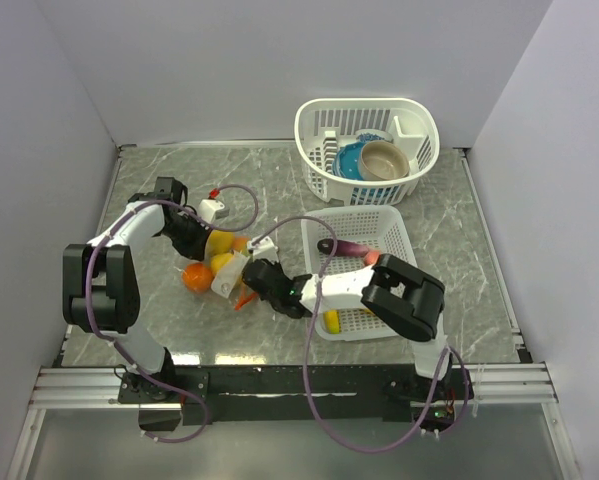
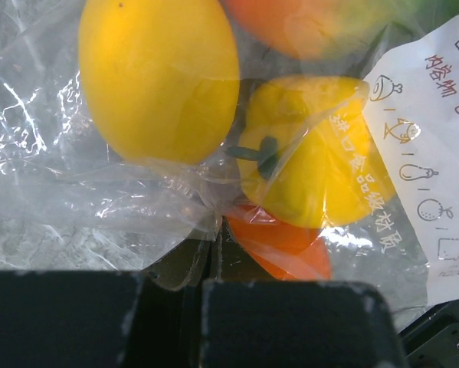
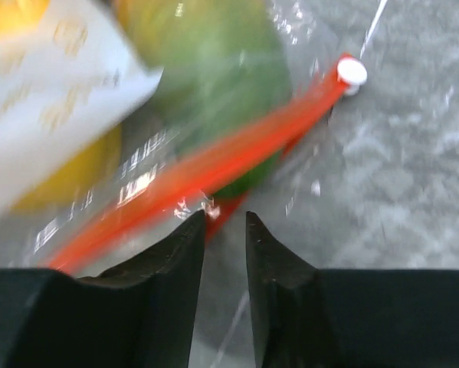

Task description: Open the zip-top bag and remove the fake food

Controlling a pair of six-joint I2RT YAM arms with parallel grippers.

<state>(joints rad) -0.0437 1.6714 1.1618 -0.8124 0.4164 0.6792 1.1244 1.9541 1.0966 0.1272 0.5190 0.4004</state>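
Much of the fake food (image 2: pixel 159 80) is blurred behind crinkled film and a white printed label (image 2: pixel 424 153). I can make out a yellow fruit, a yellow pepper and some orange pieces. The zip-top bag (image 1: pixel 222 262) lies on the bench (image 1: pixel 279 185), toward 9 o'clock from its centre. At 1 o'clock a white basket (image 1: pixel 422 115) holds bowls (image 1: pixel 384 160), and a second basket (image 1: pixel 384 218) sits at 3 o'clock. The left pincer (image 2: pixel 201 285), its arm bent, is pressed together on the film. The right pincer (image 3: pixel 221 222) reaches low across the bench and is narrow on the red zipper strip (image 3: pixel 237 149).
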